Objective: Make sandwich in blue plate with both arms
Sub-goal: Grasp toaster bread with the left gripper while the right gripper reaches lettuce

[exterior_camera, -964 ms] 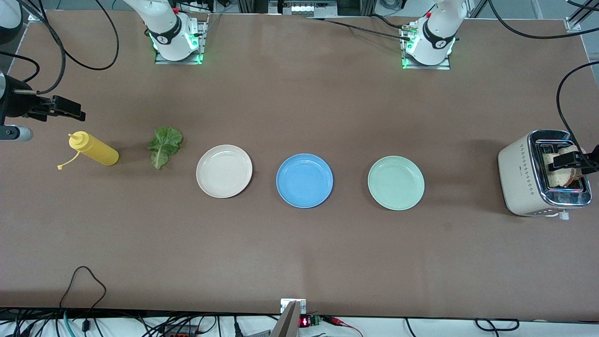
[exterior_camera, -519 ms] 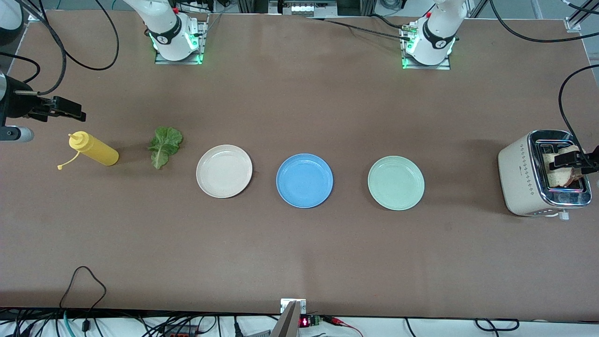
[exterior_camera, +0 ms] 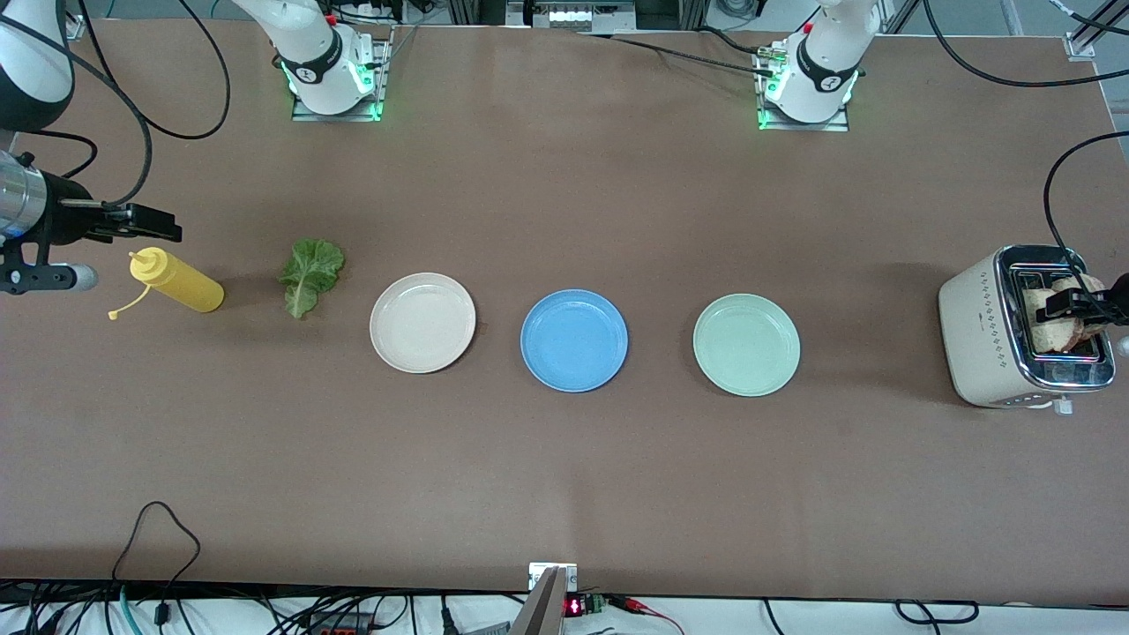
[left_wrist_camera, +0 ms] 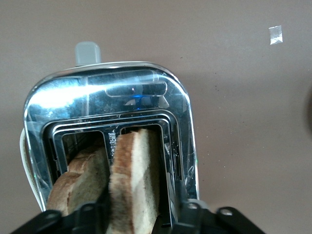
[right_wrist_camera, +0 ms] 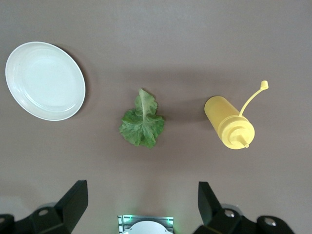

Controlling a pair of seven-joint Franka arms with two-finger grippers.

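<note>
right gripper shifted toward yellow bottle, jaws spread wide | left gripper closing onto bread slice in toaster

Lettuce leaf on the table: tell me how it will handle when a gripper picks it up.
The lettuce leaf looks thin and ruffled, so it will probably flop and droop. It lies flat on the table, so the fingers may struggle to get under it. Likely very light and easily torn.
</note>
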